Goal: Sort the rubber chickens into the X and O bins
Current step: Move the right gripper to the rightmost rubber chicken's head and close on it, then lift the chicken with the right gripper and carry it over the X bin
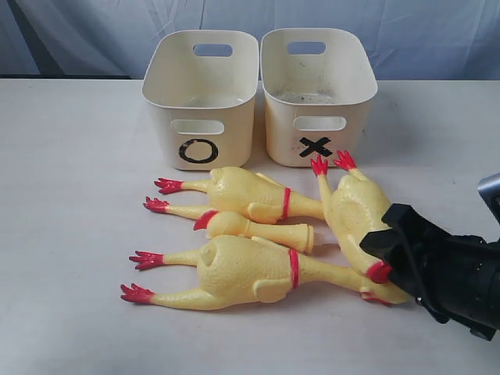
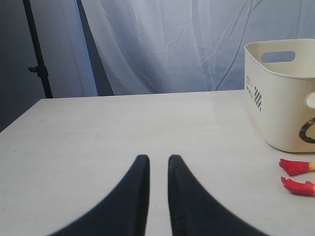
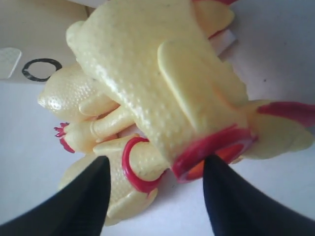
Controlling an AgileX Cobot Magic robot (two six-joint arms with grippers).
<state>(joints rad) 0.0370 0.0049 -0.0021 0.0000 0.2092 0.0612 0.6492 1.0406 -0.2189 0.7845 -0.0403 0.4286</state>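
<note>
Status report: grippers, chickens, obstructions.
Left gripper empty. Right gripper open, straddling rightmost chicken at neck. Four chickens on table; O bin, X bin empty. Neighbouring chickens crowding.

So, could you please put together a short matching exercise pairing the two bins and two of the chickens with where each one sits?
Things:
1. O bin
2. X bin
3. smaller chicken
4. rightmost chicken

Places:
a. lying between two large chickens
b. left tub in the exterior view
c. neck straddled by the right gripper
d. right tub in the exterior view

Pairs: 1-b; 2-d; 3-a; 4-c
</note>
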